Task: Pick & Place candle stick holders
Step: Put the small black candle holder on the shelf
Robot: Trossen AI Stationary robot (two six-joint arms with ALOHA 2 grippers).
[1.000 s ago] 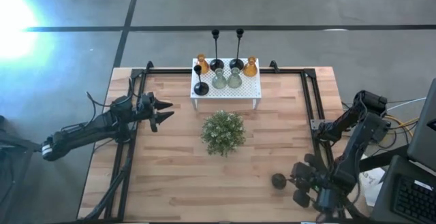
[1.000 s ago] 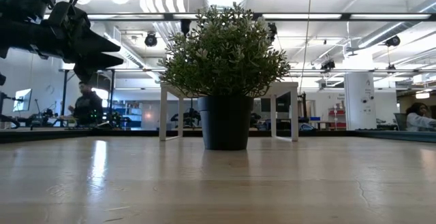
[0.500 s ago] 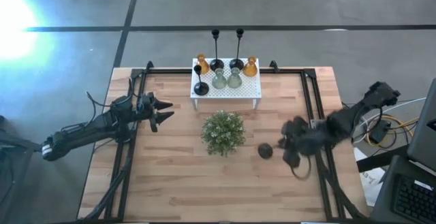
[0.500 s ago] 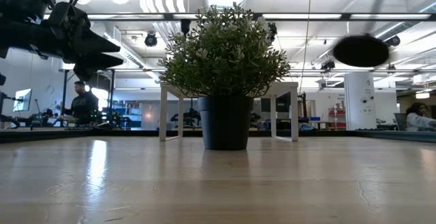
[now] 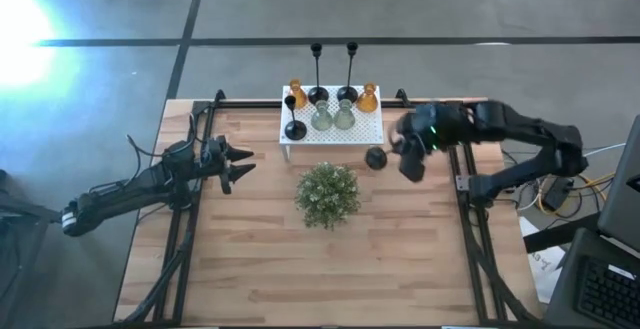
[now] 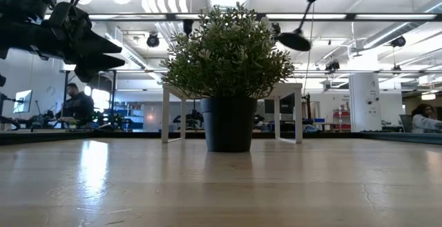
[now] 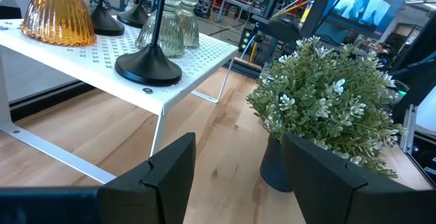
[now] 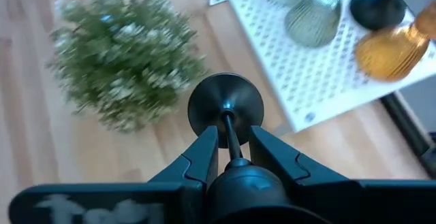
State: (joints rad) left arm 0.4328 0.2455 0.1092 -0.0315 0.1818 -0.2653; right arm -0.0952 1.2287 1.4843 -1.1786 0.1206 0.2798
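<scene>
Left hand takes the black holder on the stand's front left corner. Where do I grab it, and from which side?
Probably best to pinch the thin upright stem of the black holder, just above its base: that round base lies flat on the white stand. Bring the open left hand in level from the table side, since greenish glass holders crowd behind.

My right gripper [image 5: 392,152] is raised, fingers clamped shut. My left gripper [image 5: 243,161] waits at the left side, fingers apart.

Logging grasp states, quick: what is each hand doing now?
Left hand: open, empty.
Right hand: closed on a black candle stick holder.
</scene>
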